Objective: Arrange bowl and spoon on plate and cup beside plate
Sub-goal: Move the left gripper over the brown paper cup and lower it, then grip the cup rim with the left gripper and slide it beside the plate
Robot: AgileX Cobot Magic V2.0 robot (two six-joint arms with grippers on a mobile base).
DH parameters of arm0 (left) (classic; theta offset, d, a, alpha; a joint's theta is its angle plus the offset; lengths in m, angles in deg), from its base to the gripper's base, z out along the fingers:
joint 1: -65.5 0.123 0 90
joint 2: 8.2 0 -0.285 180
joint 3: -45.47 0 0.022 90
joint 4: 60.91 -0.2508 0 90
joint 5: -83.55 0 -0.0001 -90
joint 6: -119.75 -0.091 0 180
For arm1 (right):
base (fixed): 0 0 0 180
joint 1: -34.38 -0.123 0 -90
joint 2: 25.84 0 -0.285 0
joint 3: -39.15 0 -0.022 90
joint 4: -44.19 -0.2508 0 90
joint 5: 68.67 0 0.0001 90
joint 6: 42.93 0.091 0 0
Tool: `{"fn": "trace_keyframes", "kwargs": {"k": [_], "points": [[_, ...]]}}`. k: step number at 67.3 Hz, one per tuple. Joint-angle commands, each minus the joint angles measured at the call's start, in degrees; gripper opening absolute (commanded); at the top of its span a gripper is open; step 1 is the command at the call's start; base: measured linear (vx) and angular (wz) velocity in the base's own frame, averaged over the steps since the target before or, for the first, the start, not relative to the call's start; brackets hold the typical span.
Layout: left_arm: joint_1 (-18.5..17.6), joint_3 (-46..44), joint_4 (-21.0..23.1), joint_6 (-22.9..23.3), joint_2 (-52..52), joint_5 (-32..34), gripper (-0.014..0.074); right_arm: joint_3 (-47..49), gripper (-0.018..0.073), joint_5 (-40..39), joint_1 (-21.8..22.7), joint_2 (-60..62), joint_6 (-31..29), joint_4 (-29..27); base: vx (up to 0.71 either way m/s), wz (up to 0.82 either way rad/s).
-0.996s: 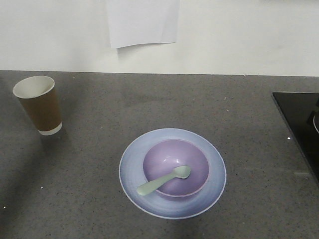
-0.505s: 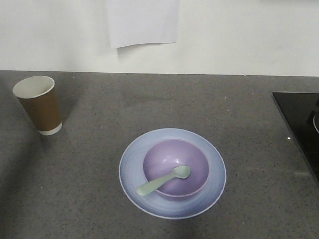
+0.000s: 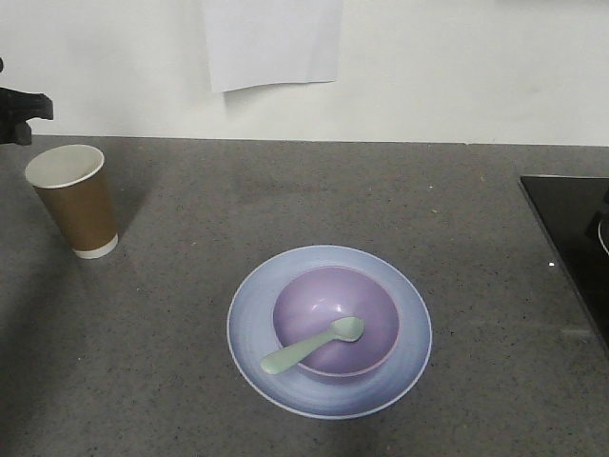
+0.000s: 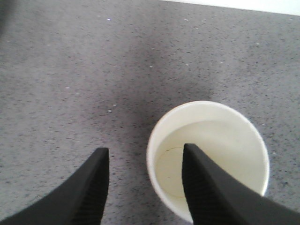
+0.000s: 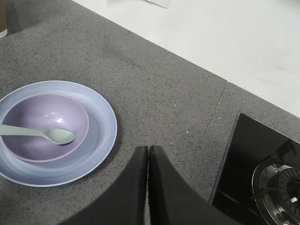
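Observation:
The brown paper cup (image 3: 71, 200) stands upright at the far left of the grey counter. In the left wrist view I look down into the cup (image 4: 220, 140). My left gripper (image 4: 144, 152) is open above it, one finger over the cup's white inside and the other outside its left rim. The lavender bowl (image 3: 324, 295) sits on the pale blue plate (image 3: 252, 305), with the mint spoon (image 3: 314, 346) lying in the bowl. My right gripper (image 5: 148, 149) is shut and empty, to the right of the plate (image 5: 101, 110).
A black stove top (image 3: 571, 228) with a burner (image 5: 276, 183) fills the counter's right edge. A white sheet (image 3: 271, 43) hangs on the wall behind. A black part of the left arm (image 3: 21, 107) shows above the cup.
A black part of the left arm has come into view at the far left above the cup. Cup, plate, bowl and spoon have not moved.

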Motion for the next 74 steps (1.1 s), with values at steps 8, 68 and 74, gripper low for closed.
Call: {"fn": "trace_keyframes", "kwargs": {"k": [8, 68, 74], "points": [[0.1, -1.6, 3.7, -1.7, 1.8, 4.0, 0.0355, 1.2, -0.0006, -4.3, 0.3, 0.0, 0.3, -0.3, 0.00, 0.00], [0.2, -1.6, 3.2, -2.8, -6.7, 4.8, 0.0219, 1.2, -0.0006, -2.3, 0.3, 0.0, 0.3, -0.8, 0.00, 0.00], [0.2, -1.6, 3.2, -4.1, -6.7, 4.8, 0.0056, 1.2, -0.0006, -2.0, 0.3, 0.0, 0.3, -0.8, 0.00, 0.00]]}}
